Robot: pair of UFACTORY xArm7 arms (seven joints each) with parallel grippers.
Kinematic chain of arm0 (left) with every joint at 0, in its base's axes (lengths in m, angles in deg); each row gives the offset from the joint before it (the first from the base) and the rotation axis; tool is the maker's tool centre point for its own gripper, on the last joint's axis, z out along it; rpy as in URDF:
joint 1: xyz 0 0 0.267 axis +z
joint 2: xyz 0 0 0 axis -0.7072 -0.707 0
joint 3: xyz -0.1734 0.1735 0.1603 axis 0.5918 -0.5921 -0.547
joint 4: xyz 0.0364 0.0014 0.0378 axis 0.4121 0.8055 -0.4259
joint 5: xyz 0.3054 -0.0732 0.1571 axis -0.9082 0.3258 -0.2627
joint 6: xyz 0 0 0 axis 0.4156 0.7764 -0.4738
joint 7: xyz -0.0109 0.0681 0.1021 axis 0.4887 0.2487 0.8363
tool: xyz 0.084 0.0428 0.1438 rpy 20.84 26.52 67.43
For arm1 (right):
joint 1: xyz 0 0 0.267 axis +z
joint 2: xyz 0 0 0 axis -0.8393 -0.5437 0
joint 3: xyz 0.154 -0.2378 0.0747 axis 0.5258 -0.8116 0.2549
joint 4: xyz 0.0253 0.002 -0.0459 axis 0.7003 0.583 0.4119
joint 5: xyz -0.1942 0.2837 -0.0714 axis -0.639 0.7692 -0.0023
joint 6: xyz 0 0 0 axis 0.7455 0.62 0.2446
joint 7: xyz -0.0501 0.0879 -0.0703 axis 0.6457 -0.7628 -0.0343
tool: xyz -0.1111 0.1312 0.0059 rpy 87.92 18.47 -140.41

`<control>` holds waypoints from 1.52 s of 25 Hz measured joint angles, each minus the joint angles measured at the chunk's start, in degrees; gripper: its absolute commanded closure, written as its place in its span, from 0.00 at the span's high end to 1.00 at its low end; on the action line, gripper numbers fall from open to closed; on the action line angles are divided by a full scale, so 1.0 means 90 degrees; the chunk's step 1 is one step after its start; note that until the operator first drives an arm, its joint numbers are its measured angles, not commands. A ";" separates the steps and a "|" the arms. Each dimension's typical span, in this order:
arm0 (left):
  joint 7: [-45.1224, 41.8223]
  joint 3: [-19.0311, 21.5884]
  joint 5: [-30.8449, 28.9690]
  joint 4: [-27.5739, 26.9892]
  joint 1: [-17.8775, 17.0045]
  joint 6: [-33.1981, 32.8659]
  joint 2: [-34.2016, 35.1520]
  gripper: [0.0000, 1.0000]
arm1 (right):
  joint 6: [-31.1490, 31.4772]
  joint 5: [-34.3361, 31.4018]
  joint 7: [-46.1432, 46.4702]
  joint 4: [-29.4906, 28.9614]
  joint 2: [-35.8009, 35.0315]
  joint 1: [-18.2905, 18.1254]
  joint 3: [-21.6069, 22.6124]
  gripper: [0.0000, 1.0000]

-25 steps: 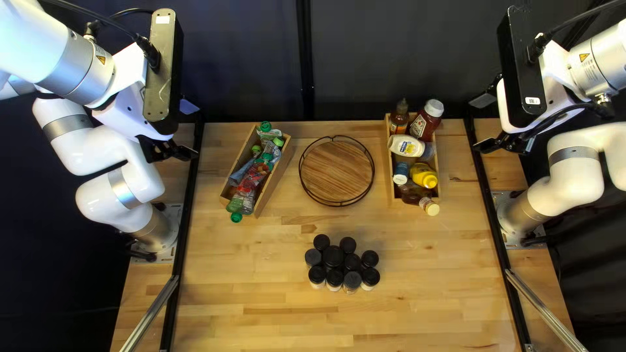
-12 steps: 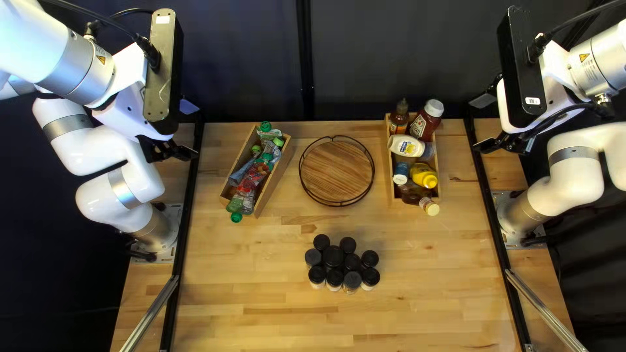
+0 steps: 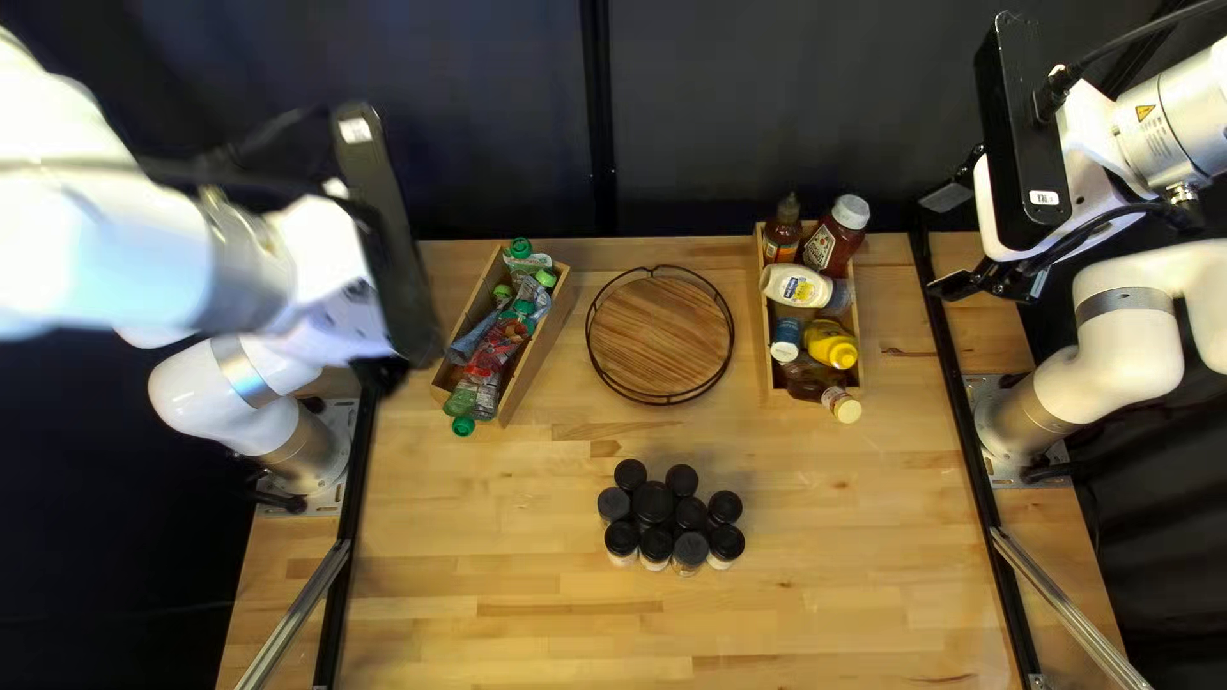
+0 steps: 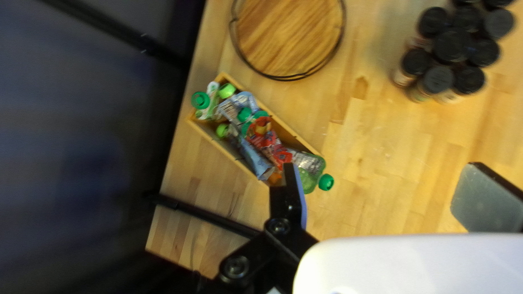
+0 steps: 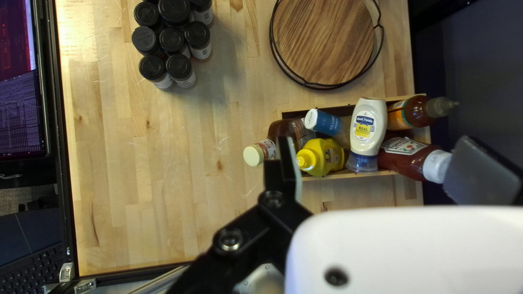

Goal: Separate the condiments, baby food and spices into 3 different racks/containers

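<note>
At the left of the top left view, my left gripper [image 3: 381, 373] is blurred beside a wooden box [image 3: 543, 335] of baby food pouches [image 3: 493, 353]. My left gripper [image 4: 389, 196] is open, nothing held, with that box beyond one finger. My right gripper [image 3: 946, 243] hangs right of a second wooden box [image 3: 766, 345] packed with condiment bottles [image 3: 831, 345]. Seen from its wrist, my right gripper [image 5: 381, 169] stands open and empty above the condiments. Black-capped spice jars [image 3: 653, 502] stand clustered on the table. A round wooden rack [image 3: 660, 335] with a wire rim holds nothing.
Black rails [image 3: 362, 511] run along both sides of the table. A dark curtain [image 3: 754, 115] hangs behind the far edge. A monitor [image 5: 19, 81] and a keyboard [image 5: 32, 272] stand beyond the table's edge in the right wrist view.
My left arm has swung, its gripper moving nearer the baby food box and toward the table's near edge. My right arm and the objects on the table have stayed put.
</note>
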 measured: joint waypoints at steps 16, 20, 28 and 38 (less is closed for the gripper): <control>0.1261 -0.1739 0.1443 0.0349 -0.0426 -0.3026 -0.1950 1.00 | 0.0000 0.0000 0.0000 0.0000 0.0000 0.0000 0.0000 1.00; 0.2169 -0.2137 0.1786 0.0523 -0.0530 -0.3793 -0.2265 1.00 | 0.0000 0.0000 0.0000 0.0000 0.0000 0.0000 0.0000 1.00; 0.4154 -0.3005 0.3079 0.0599 -0.0539 -0.5419 -0.3458 1.00 | 0.0000 0.0000 0.0000 0.0000 0.0000 0.0000 0.0000 1.00; 0.4921 -0.3231 0.3977 0.0305 -0.0176 -0.6413 -0.5069 1.00 | 0.0000 0.0000 0.0000 0.0000 0.0000 0.0000 0.0000 1.00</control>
